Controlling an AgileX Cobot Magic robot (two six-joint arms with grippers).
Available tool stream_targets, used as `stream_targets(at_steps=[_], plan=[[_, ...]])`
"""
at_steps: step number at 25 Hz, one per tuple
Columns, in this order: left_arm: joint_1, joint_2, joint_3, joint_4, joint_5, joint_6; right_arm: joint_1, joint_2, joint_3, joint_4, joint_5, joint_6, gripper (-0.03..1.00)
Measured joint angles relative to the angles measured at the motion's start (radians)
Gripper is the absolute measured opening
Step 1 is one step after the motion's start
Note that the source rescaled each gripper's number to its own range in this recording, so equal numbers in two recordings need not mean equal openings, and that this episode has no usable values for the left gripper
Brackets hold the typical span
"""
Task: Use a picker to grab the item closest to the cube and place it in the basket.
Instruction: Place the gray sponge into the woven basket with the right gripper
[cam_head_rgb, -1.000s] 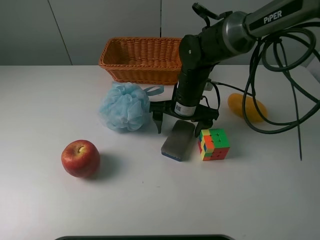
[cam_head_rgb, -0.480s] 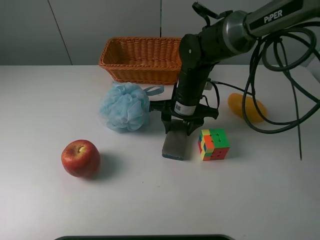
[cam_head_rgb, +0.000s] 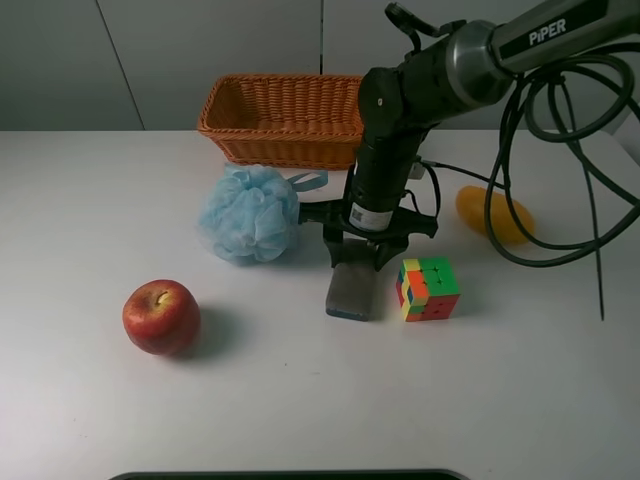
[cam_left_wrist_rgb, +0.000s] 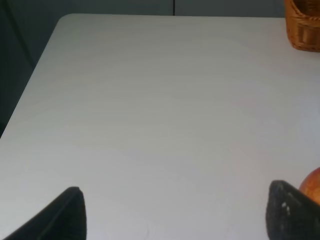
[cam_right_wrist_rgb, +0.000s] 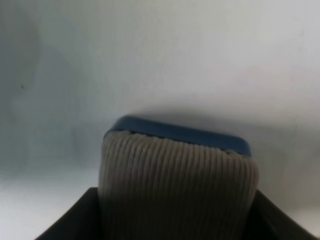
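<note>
the eraser (cam_head_rgb: 350, 292) sits low on the table (cam_head_rgb: 500, 400) just beside the cube (cam_head_rgb: 428, 288), between it and the blue bath pouf (cam_head_rgb: 250, 213). the basket (cam_head_rgb: 280, 120) stands well behind the cube.

the right gripper (cam_head_rgb: 357, 262) is clamped across the eraser's narrow width, near the end farther from the cube's front, with a finger (cam_right_wrist_rgb: 82, 220) tight against each long side. the left gripper (cam_left_wrist_rgb: 180, 215) is spread wide with nothing between.

the eraser looks light. its ribbed felt top should be soft and grippy, its blue base stiffer, so low on the sides is the firm place to hold. gripped near one end, it may droop.

white letters on the arm (cam_head_rgb: 555, 28) read "piper". a small label (cam_head_rgb: 357, 214) near its wrist is too small to read.
</note>
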Motion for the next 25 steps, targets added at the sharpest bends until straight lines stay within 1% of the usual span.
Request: stream_targets(at_steps=[3,5,6,9,13,15,17,19,21,23,25], plan=[[0.0,0.0,0.0,0.0,0.0,0.0,0.0,-0.048,-0.012,-0.025,0.017,-0.002,0.07],[0.0,0.0,0.0,0.0,0.0,0.0,0.0,-0.107,-0.049,-0.073,0.057,-0.002,0.06],[0.0,0.0,0.0,0.0,0.0,0.0,0.0,-0.133,-0.077,-0.096,0.083,0.003,0.0],[0.0,0.0,0.0,0.0,0.0,0.0,0.0,-0.222,-0.171,-0.186,0.151,0.004,0.0],[0.0,0.0,0.0,0.0,0.0,0.0,0.0,-0.285,-0.316,-0.306,0.159,-0.019,0.0],[0.0,0.0,0.0,0.0,0.0,0.0,0.0,-0.287,-0.392,-0.352,0.135,-0.048,0.0],[0.0,0.0,0.0,0.0,0.0,0.0,0.0,-0.287,-0.432,-0.377,0.056,-0.08,0.0],[0.0,0.0,0.0,0.0,0.0,0.0,0.0,-0.287,-0.446,-0.405,-0.059,-0.095,0.0],[0.0,0.0,0.0,0.0,0.0,0.0,0.0,-0.283,-0.448,-0.432,-0.201,-0.099,0.0],[0.0,0.0,0.0,0.0,0.0,0.0,0.0,-0.258,-0.453,-0.465,-0.324,-0.101,0.0],[0.0,0.0,0.0,0.0,0.0,0.0,0.0,-0.217,-0.459,-0.5,-0.424,-0.101,0.0]])
